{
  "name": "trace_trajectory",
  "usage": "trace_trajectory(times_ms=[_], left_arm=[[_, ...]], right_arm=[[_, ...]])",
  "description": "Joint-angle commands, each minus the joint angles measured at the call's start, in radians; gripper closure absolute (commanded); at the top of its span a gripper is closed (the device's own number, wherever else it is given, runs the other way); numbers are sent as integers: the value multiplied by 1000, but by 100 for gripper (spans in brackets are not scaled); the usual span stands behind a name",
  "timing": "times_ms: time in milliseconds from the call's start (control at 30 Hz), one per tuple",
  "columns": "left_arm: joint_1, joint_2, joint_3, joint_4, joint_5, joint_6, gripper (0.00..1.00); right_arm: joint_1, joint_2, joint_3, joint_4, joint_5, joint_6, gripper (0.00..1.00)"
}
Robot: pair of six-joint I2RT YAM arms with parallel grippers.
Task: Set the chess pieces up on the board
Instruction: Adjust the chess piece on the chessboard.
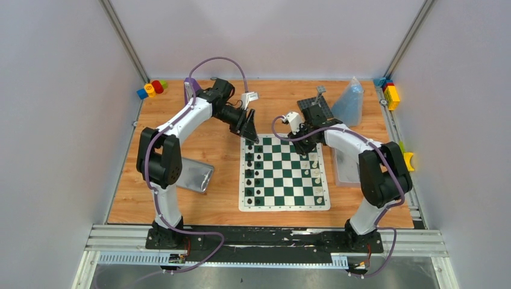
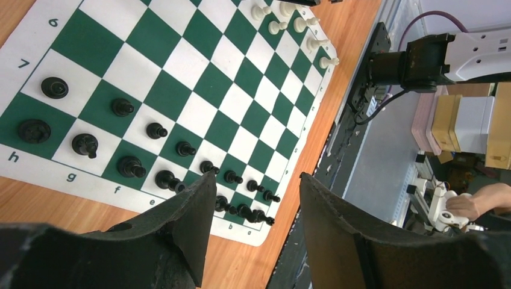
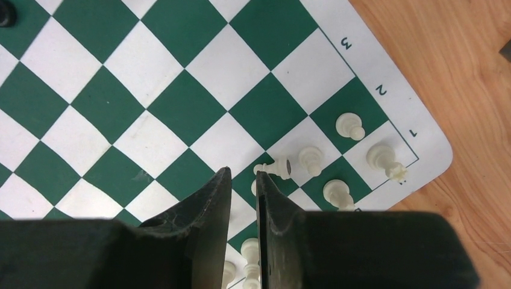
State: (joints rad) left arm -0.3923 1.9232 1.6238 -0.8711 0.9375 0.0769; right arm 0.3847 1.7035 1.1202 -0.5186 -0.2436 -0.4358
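My left claw (image 2: 256, 178) hangs over the far left corner of the board (image 1: 284, 175), and its two fingers stand well apart with nothing between them. Under it the black pieces (image 2: 123, 107) stand in two rows along the left edge of the board. The last few pieces of these rows show through the gap between my own dark fingers in the left wrist view.

My right claw (image 3: 242, 173) is low over the far right part of the board, among the white pieces (image 3: 349, 126). Its fingers are nearly together and only a thin slit stays between them. A white pawn (image 3: 276, 167) lies on its side just beyond the fingertips, with its head next to the right finger. I cannot tell if the fingers pinch anything, because they hide what is directly below them. The other white pieces near the corner stand upright.

From above, my right arm covers the far right corner of the board. On the wooden table (image 1: 217, 150) a silver tin (image 1: 196, 174) lies to the left of the board, well apart from it. A dark studded plate (image 1: 317, 108) with a post and a clear bag (image 1: 349, 102) are behind the board on the right side. Colourful blocks (image 1: 152, 88) lie at the far left corner of the table, and more blocks (image 1: 390, 93) at the far right corner.
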Motion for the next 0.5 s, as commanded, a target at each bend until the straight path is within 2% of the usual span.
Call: trace_trajectory(times_ms=[0, 467], left_arm=[[-2, -68, 0, -3, 2, 23, 38], [-3, -71, -4, -5, 1, 28, 35]], right_arm=[[0, 40, 53, -21, 33, 27, 77], [1, 101, 101, -36, 93, 37, 74]])
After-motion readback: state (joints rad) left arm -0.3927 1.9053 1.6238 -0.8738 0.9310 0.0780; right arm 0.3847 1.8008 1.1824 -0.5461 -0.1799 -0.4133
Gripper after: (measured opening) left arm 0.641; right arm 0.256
